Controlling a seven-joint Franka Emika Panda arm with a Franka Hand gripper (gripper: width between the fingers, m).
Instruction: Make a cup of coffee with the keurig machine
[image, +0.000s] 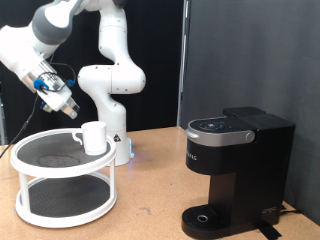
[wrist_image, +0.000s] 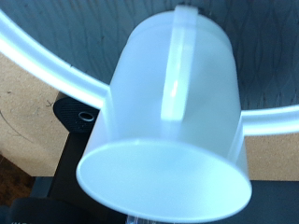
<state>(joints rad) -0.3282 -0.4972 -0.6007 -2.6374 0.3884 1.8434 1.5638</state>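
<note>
the cup (image: 94, 137) sits upright on the top tier of a white two-tier round rack (image: 30, 207) at the exterior view's left, right by the tier's rim on the side nearest the machine. in the wrist view the cup (wrist_image: 173, 121) fills the pic, handle facing the cam, the rack's white rim running behind it w/ dark mesh beyond. the end effector (image: 72, 112) hangs just above and to the exterior view's left of the cup, near but not touching as far as i can see; can't tell if its fingers are apart or together, too small and blurry. the keurig machine (image: 240, 170) stands well apart on the desk (image: 150, 200) at the exterior view's right, lid down, nothing on its round drip base. so i'd judge the job's barely begun: cup not yet grasped or moved, machine untouched. room-wise, bare desk lies btwn rack and machine; the rack's raised rim and the overhanging brew head look like the edges to mind.
</note>
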